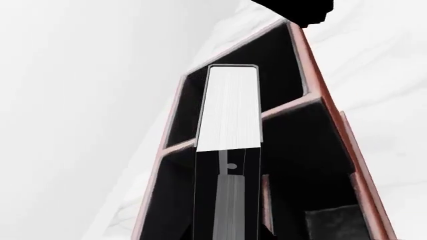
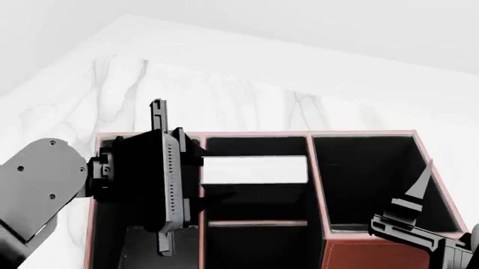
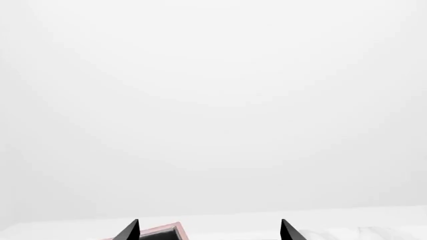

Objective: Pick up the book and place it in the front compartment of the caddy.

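The reddish-brown caddy with black-lined cells fills the lower head view. The book's white page-edge strip lies across the middle back compartment, between the low cross divider and the far long wall. My left gripper reaches in from the left over the long side cell and appears shut on the book's near end. In the left wrist view the book points into that cell of the caddy. My right gripper hovers open over the caddy's right corner, with nothing between its fingertips.
The caddy stands on a white marbled tabletop whose far edge runs across the top of the head view. A taller corner section rises at the caddy's near right. One caddy corner shows in the right wrist view.
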